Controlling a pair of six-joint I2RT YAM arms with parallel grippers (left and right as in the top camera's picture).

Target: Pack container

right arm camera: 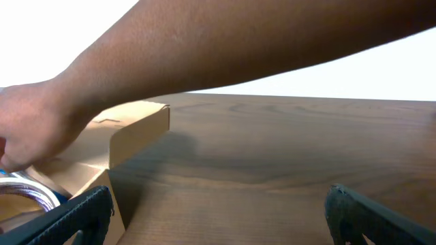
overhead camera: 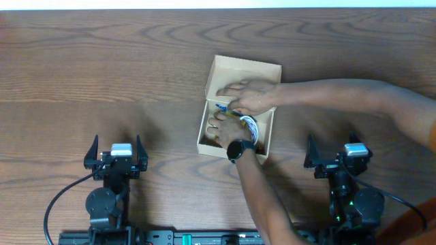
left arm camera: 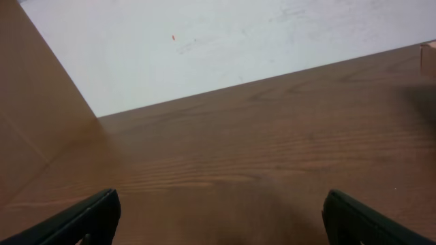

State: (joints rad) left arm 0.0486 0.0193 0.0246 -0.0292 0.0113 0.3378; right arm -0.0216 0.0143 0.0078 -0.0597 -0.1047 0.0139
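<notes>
The container (overhead camera: 246, 70), a tan cardboard box with its flap lid standing open at the far side, sits mid-table. Two human hands (overhead camera: 251, 96) reach into it and handle a coiled white cable with blue bits (overhead camera: 249, 124). My left gripper (overhead camera: 116, 143) rests open near the front left, well clear of the box, with only bare wood between its fingers (left arm camera: 88, 218). On the front right, my right gripper (overhead camera: 338, 146) is also open and empty. In the right wrist view the box wall (right arm camera: 139, 133) and the coil (right arm camera: 27, 190) lie left of the gripper (right arm camera: 218, 204).
One forearm with a black watch (overhead camera: 240, 150) comes in from the front edge between my arms. The other forearm (overhead camera: 354, 95) crosses from the right, above my right gripper. A corner of the box (left arm camera: 429, 58) shows at the left wrist view's right edge.
</notes>
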